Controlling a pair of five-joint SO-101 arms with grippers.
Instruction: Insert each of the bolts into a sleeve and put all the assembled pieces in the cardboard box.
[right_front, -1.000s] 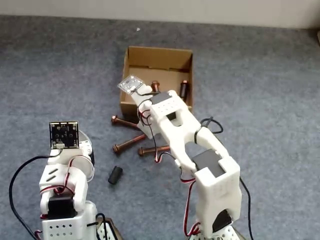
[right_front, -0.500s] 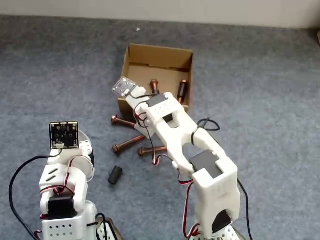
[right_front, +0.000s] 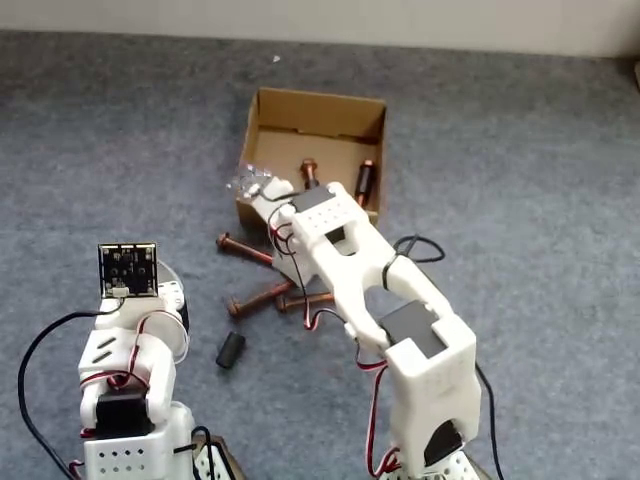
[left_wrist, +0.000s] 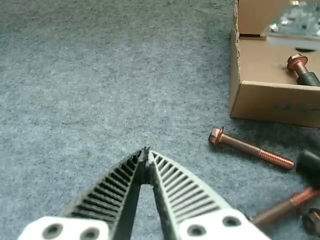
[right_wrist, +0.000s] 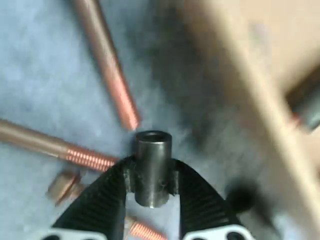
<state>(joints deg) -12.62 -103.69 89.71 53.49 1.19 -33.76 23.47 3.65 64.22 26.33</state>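
Note:
My right gripper (right_wrist: 151, 168) is shut on a dark sleeve (right_wrist: 152, 149), held just above the carpet with its open end facing a copper bolt's (right_wrist: 106, 60) threaded tip. The right arm (right_front: 340, 250) reaches to the front left corner of the cardboard box (right_front: 262, 112). Three loose bolts (right_front: 245, 249) (right_front: 262, 296) (right_front: 308, 299) lie on the carpet there. Two assembled pieces (right_front: 309, 172) (right_front: 365, 180) lie inside the box. A spare sleeve (right_front: 231, 349) rests on the carpet by the left arm (right_front: 128, 330). My left gripper (left_wrist: 146, 152) is shut on nothing, off to the side of a bolt (left_wrist: 250, 148).
Grey carpet (right_front: 520, 200) covers the whole table, with free room to the right of the box and at the far left. The box wall (right_wrist: 250, 100) stands close beside the held sleeve. A second bolt (right_wrist: 50, 145) and a bolt head (right_wrist: 62, 185) lie near the right gripper.
The right arm's wrist has swung left and down from the box's front edge toward the loose bolts. The bolts have shifted slightly. The left arm has not moved.

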